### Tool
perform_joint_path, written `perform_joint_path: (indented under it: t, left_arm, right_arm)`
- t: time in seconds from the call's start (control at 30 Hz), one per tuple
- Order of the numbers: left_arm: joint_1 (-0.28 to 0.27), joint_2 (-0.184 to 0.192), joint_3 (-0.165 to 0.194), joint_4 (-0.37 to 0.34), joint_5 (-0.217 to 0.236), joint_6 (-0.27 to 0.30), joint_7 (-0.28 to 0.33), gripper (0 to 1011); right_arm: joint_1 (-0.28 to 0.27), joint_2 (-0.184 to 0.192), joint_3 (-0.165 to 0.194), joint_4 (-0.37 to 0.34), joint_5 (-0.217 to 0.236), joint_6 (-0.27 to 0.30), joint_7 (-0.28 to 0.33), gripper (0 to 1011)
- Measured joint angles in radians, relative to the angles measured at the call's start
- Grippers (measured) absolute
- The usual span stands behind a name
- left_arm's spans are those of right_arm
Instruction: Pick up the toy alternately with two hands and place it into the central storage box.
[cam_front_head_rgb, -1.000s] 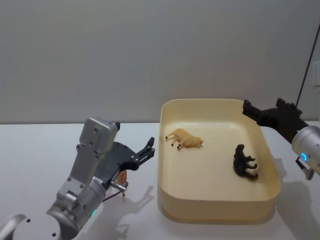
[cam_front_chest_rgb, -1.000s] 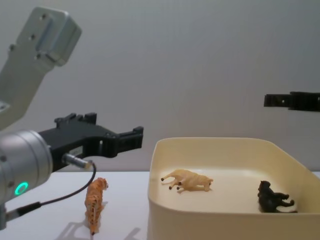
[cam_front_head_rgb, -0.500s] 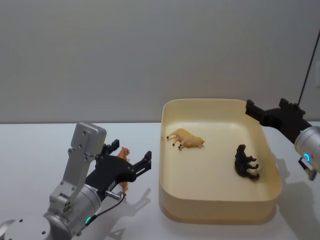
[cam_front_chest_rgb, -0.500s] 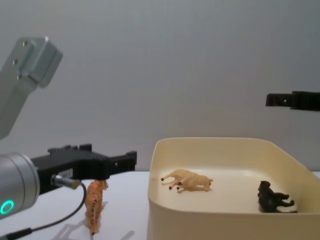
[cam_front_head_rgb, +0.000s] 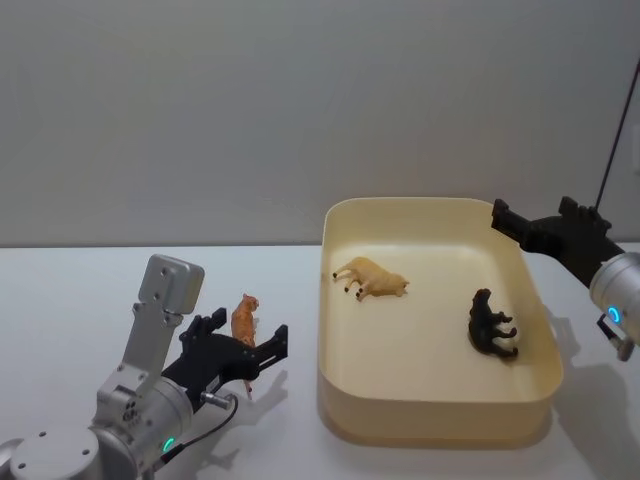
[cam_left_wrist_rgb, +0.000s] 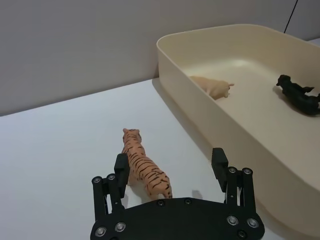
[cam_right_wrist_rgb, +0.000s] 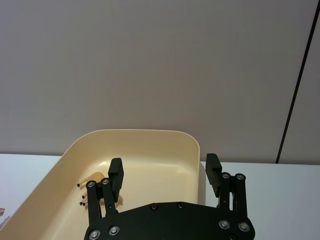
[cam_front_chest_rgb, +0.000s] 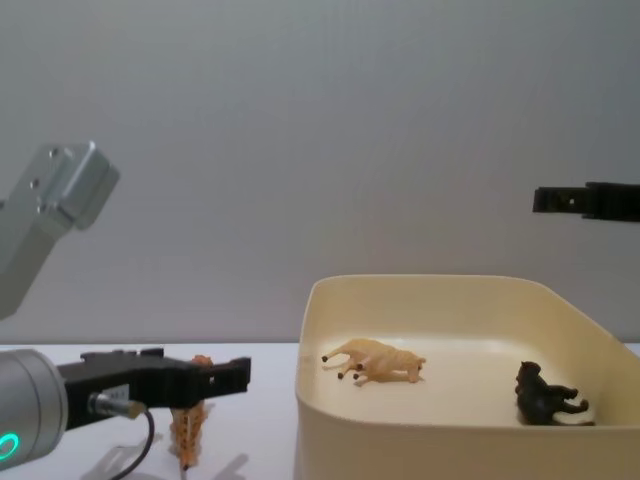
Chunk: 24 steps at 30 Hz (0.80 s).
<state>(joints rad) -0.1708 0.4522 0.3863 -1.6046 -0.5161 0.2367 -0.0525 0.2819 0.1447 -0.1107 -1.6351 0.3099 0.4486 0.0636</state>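
No legible text, label, brand, number or sign on any surface.

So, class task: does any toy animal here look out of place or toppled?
Two do: the tan animal and the black animal lie on their sides in the storage box. The tiger stands upright on the table, between the open left gripper fingers.

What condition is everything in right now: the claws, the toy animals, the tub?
Left gripper: open, low over the table, fingers either side of the tiger's rear.
Right gripper: open, holding nothing, raised by the tub's far right corner.
Tiger: standing upright on the table, outside the tub.
Tan animal: lying on its side in the tub.
Black animal: lying in the tub.
Tub: holds two animals.
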Motion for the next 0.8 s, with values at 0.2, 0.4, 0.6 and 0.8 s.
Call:
perform_joint_path:
  t: [0.2, 0.4, 0.6, 0.8]
  left_arm:
    - [-0.023, -0.012, -0.004, 0.043, 0.004, 0.030, -0.002, 1002]
    - [-0.047, -0.025, -0.007, 0.085, 0.013, 0.044, -0.014, 1002]
    - [-0.075, -0.041, -0.009, 0.133, 0.021, 0.052, -0.032, 1002]
    - [-0.091, -0.052, -0.011, 0.163, 0.026, 0.056, -0.043, 881]
  right_arm:
    - [0.000, 0.000, 0.000, 0.000, 0.000, 0.000, 0.000, 1001]
    - [0.000, 0.000, 0.000, 0.000, 0.000, 0.000, 0.000, 1001]
    - [0.000, 0.000, 0.000, 0.000, 0.000, 0.000, 0.000, 1001]
    - [0.000, 0.000, 0.000, 0.000, 0.000, 0.000, 0.000, 1001]
